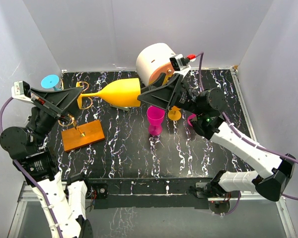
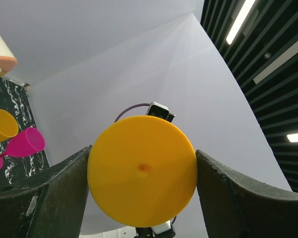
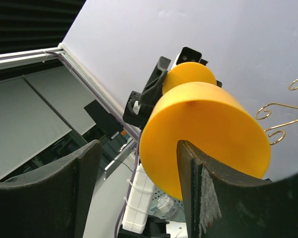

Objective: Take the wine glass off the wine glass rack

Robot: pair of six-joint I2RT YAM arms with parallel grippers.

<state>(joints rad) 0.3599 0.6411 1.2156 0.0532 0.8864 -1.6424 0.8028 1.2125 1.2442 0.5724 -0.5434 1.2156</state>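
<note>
A yellow wine glass (image 1: 120, 92) hangs level in the air above the table. My left gripper (image 1: 78, 97) is shut on its round foot (image 2: 142, 170), one finger at each edge. My right gripper (image 1: 156, 95) is open at the bowl's mouth end. In the right wrist view the bowl (image 3: 208, 124) lies against one finger (image 3: 208, 193), and the other finger stands apart from it. The wine glass rack, an orange base plate (image 1: 84, 135) with golden wire hooks (image 1: 65, 119), stands below and left of the glass. The hooks also show in the right wrist view (image 3: 283, 111).
A white-and-orange round cabinet (image 1: 155, 60) stands at the back. A magenta glass (image 1: 155, 120) stands upright mid-table, with a second yellow glass (image 1: 175, 115) and a pink one (image 1: 191, 119) beside it under my right arm. A blue glass (image 1: 50, 82) hangs far left.
</note>
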